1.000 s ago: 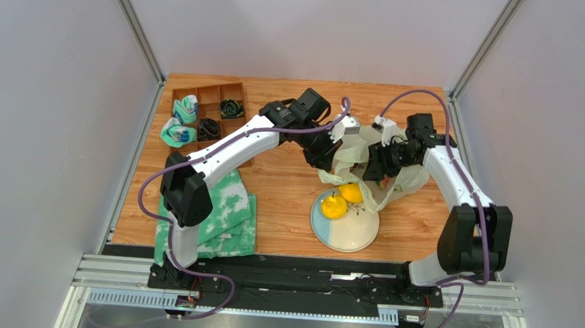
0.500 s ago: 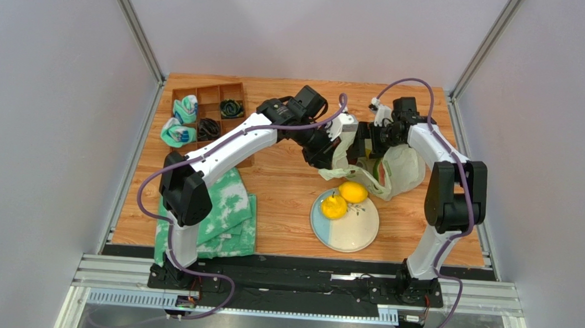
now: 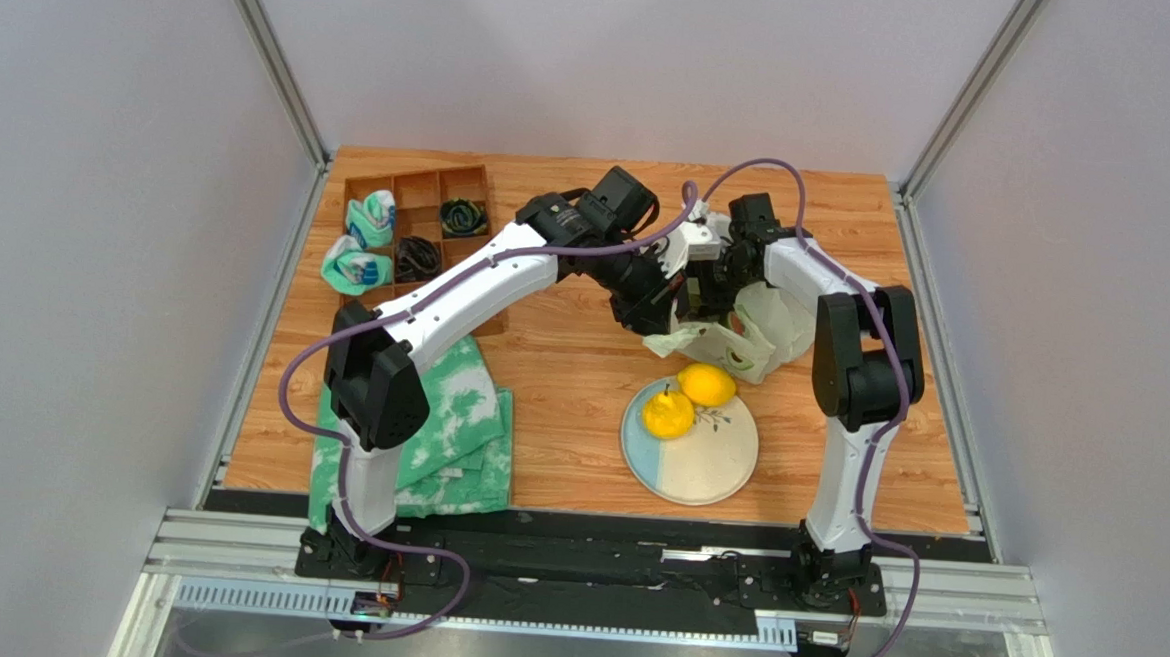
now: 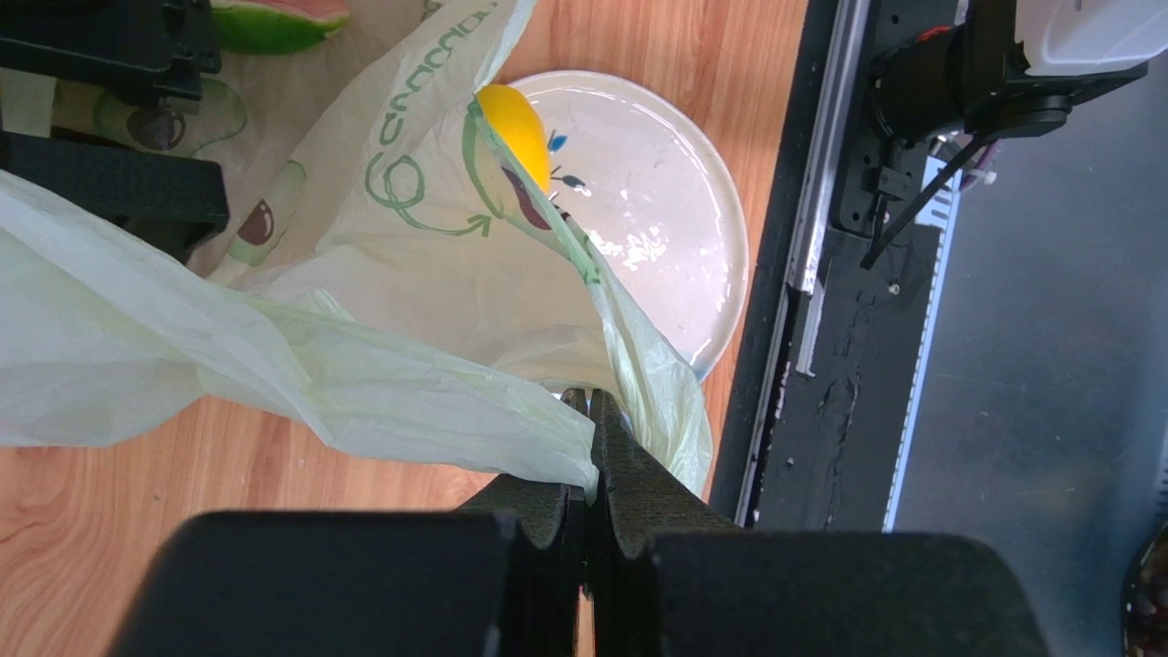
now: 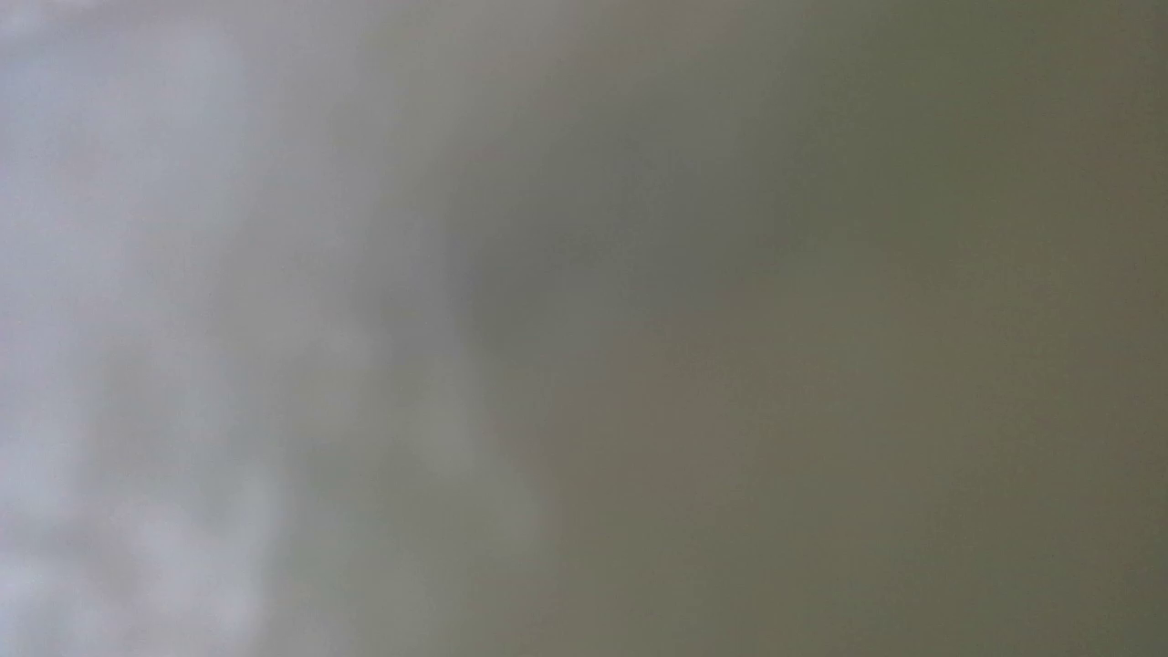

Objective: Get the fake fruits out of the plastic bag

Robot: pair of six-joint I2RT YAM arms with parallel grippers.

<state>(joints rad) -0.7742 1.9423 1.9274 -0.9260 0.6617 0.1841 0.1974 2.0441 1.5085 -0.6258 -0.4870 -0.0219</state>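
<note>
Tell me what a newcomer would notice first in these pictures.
Both arms converge on the pale yellow-green plastic bag at the middle of the table, and the left gripper is shut on a fold of it, holding it up. Just in front of the bag, two yellow fake fruits sit on the far side of a blue-and-cream plate. The right wrist view is only a grey-green blur, so it shows nothing usable.
</note>
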